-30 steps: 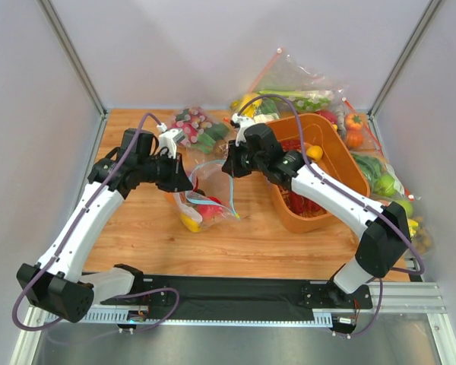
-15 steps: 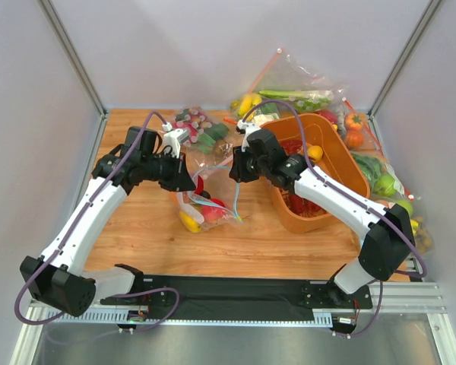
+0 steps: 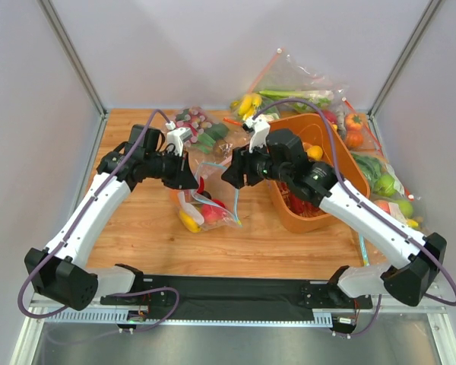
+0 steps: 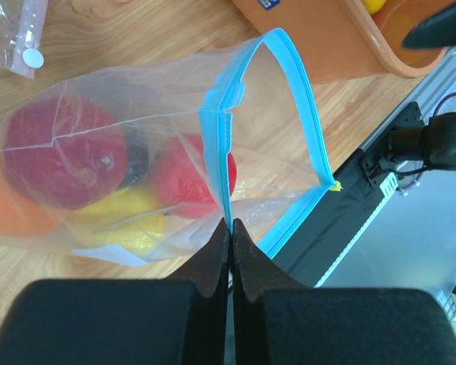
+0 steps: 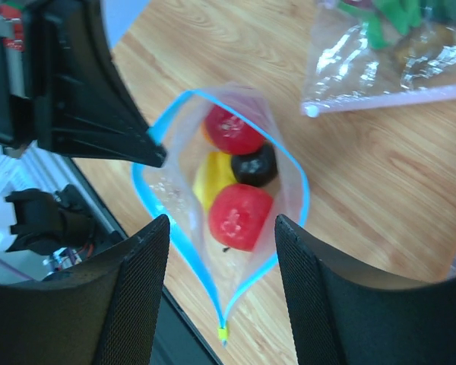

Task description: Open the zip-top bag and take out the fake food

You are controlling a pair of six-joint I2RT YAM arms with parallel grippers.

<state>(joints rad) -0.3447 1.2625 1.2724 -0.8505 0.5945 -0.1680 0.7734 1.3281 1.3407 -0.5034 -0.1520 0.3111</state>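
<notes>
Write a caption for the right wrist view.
Open right gripper over the opened zip-top bag, fake food inside.

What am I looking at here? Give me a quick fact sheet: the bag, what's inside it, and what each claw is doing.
Bag: clear zip-top bag with a blue zip strip, mouth open, resting on the wooden table
Inside: toy fruit, two red, one yellow, one dark, one orange
Left gripper: shut, pinching the bag's blue strip
Right gripper: open, holding nothing, poised over the bag's mouth
Nearby: orange basket beside the bag
</notes>
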